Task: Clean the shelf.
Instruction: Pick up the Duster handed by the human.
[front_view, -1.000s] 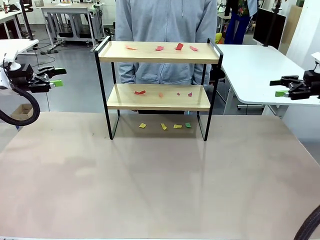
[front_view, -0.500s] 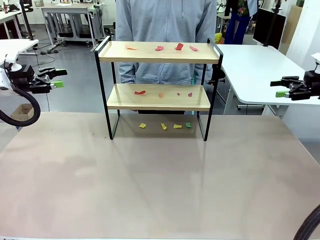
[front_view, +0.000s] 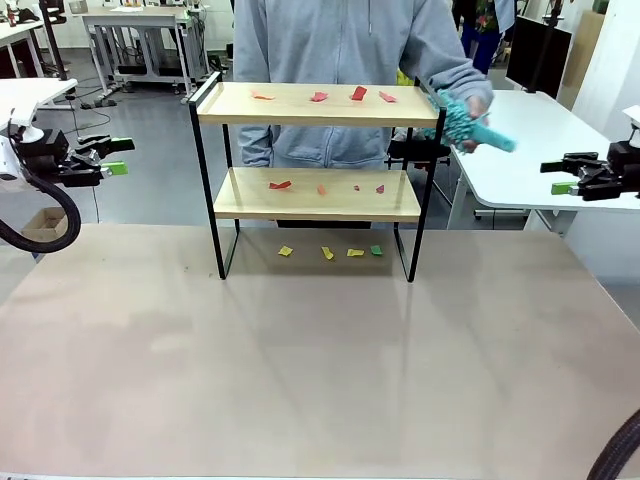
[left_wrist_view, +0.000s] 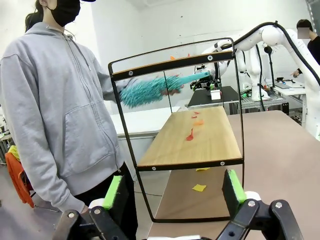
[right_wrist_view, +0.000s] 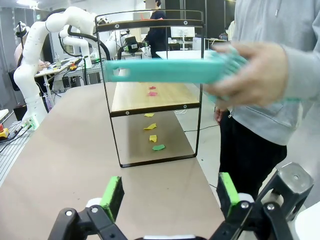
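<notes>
Shelf (front_view: 318, 117) stands far-centre on table (front_view: 300, 350), paper scraps (front_view: 280, 185) on both boards & beneath. L pincer (front_view: 118, 156) and R pincer (front_view: 558, 176) hang wide, empty, at the sides, prob. leaving room for person's duster (front_view: 462, 120).

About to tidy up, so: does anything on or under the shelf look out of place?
Yes: paper scraps litter the shelf, red ones on the top board, red and orange on the lower board, yellow and green on the table underneath. The frame itself stands straight.
</notes>
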